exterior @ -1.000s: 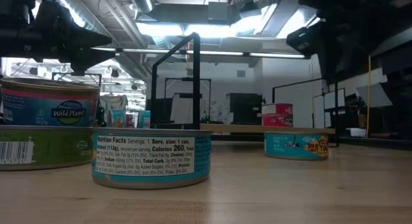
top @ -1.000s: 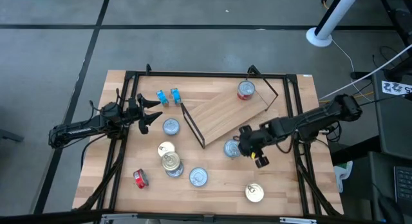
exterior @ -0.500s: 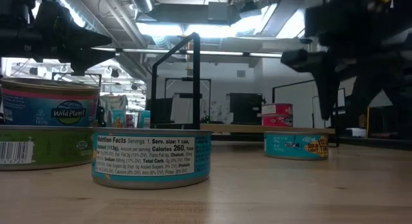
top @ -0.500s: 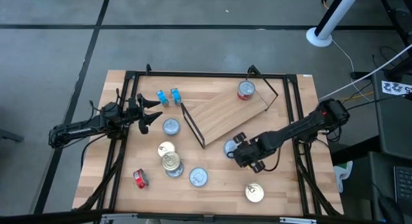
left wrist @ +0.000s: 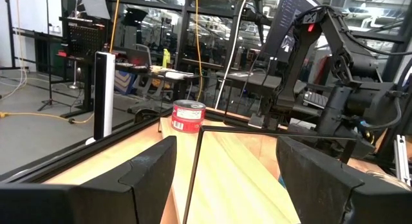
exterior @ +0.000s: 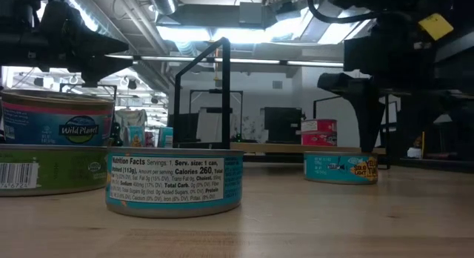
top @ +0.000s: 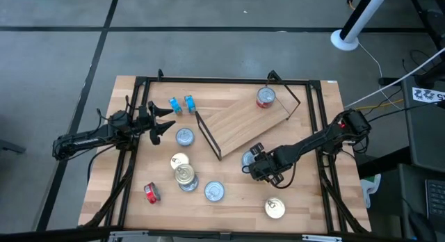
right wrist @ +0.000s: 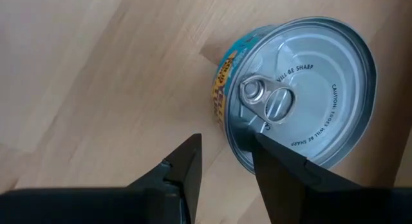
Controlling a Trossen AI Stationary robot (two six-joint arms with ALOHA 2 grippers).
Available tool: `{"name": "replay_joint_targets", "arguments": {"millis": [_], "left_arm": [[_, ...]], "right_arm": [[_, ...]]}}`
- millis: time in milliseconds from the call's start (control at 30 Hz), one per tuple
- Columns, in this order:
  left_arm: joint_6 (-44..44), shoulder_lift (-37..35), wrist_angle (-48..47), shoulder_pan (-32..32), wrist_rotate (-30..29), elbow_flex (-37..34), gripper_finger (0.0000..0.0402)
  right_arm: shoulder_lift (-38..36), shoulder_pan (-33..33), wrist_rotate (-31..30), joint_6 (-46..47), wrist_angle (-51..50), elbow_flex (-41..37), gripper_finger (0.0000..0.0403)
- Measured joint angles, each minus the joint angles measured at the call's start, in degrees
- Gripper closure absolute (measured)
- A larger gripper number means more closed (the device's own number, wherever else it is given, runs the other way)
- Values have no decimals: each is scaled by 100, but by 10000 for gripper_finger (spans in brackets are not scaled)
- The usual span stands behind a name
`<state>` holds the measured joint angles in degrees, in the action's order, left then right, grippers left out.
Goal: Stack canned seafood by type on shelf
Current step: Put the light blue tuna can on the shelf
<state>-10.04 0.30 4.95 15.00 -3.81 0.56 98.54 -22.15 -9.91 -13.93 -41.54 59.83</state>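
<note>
My right gripper (top: 259,165) (right wrist: 222,163) is open and points down, just above a blue-and-yellow tin (top: 248,158) (right wrist: 302,89) (exterior: 341,167) that stands on the table near the shelf's near edge. One finger shows over the lid's rim and the other beside the tin. The shelf (top: 243,120), a light-wood board with black wire end frames, lies at a slant mid-table. A red tin (top: 265,97) (left wrist: 188,116) stands on its far right corner. My left gripper (top: 163,122) (left wrist: 225,179) waits open at the table's left.
More tins stand left of and nearer than the shelf: one (top: 184,136), one (top: 179,160), a stack (top: 185,176) (exterior: 55,139), one (top: 214,192) (exterior: 174,182) and one (top: 274,208). A red tin (top: 151,193) lies on its side. Two blue tins (top: 181,104) stand on edge.
My right gripper has moved toward the table's left and come down, ending just over the blue-and-yellow tin by the shelf. The tins and the shelf have stayed where they were.
</note>
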Motion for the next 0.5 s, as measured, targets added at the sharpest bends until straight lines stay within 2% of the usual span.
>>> {"name": "replay_joint_targets", "arguments": {"millis": [133,433,500], "left_arm": [[0,0,0,-1,0,-1,139],[0,1,-2,-2,0,-2,139],[-1,0,-2,-2,0,-1,139]], "right_arm": [[0,0,-9,7,4,0,285],[1,6,-58,60,12,4,385],[0,4,-44,69,11,7,397]]}}
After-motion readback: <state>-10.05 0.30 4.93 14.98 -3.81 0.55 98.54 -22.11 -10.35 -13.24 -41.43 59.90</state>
